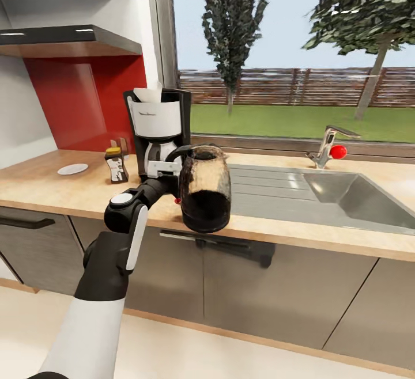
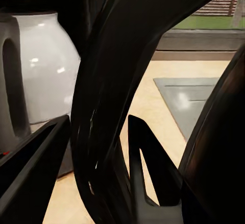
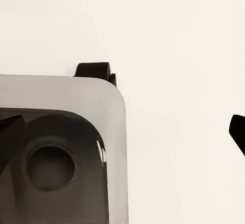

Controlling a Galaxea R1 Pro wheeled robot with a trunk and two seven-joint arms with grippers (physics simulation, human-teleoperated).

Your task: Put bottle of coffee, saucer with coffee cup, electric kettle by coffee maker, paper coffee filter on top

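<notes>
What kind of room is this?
A home kitchen, by the look of it: a wooden countertop with an inset steel sink and faucet, a coffee maker on the counter, cabinets below and a window onto a garden.

Countertop: coffee maker, bottle, saucer

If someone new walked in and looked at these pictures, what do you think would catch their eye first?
Most striking is the dark, translucent electric kettle at the counter's front edge, with the left gripper closed around its curved black handle. Just behind stands the black-and-white coffee maker with a white paper filter on top. To its left sit a small brown coffee bottle and a white saucer.
</notes>
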